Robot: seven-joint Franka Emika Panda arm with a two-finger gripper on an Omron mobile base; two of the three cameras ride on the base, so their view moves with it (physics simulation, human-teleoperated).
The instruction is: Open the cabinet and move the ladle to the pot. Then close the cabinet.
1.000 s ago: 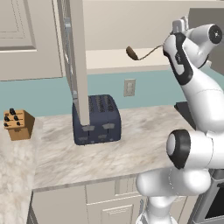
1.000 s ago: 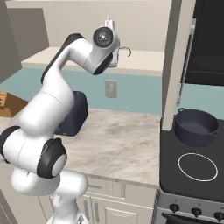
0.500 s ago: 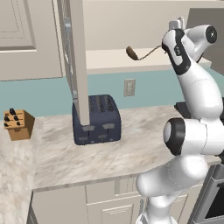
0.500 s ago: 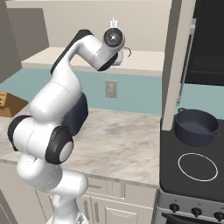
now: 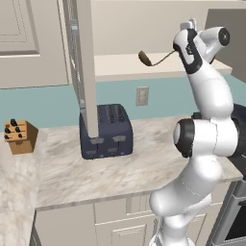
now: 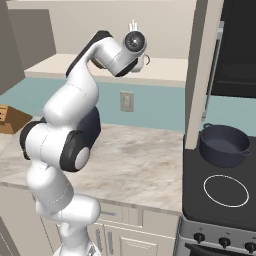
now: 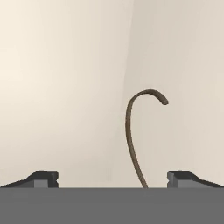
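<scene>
The cabinet stands open, its left door (image 5: pixel 82 67) and right door (image 6: pixel 201 75) both swung out edge-on. On its shelf (image 5: pixel 115 67) lies the ladle (image 5: pixel 144 57), a dark bowl to the left with a thin handle running right. My gripper (image 5: pixel 180 47) is at the handle's end. In the hand view the gripper (image 7: pixel 112 177) is open, and the ladle's hooked handle (image 7: pixel 131 135) rises between the two tips, nearer the right one, against the cabinet's pale back wall. The dark blue-grey pot (image 6: pixel 223 145) sits on the stove's back burner, far to the right of the hand.
A dark blue toaster (image 5: pixel 106 132) stands on the marble counter (image 5: pixel 134 168) under the left door. At the far left is a wooden knife block (image 5: pixel 19 136). A wall outlet (image 5: pixel 141 96) sits below the shelf. The black stove (image 6: pixel 225 200) adjoins the counter's right end.
The arm's upper links have swung and the hand has shifted a little left, closer to the ladle's handle. The jaws stayed open, and the ladle, doors and pot have not moved.
</scene>
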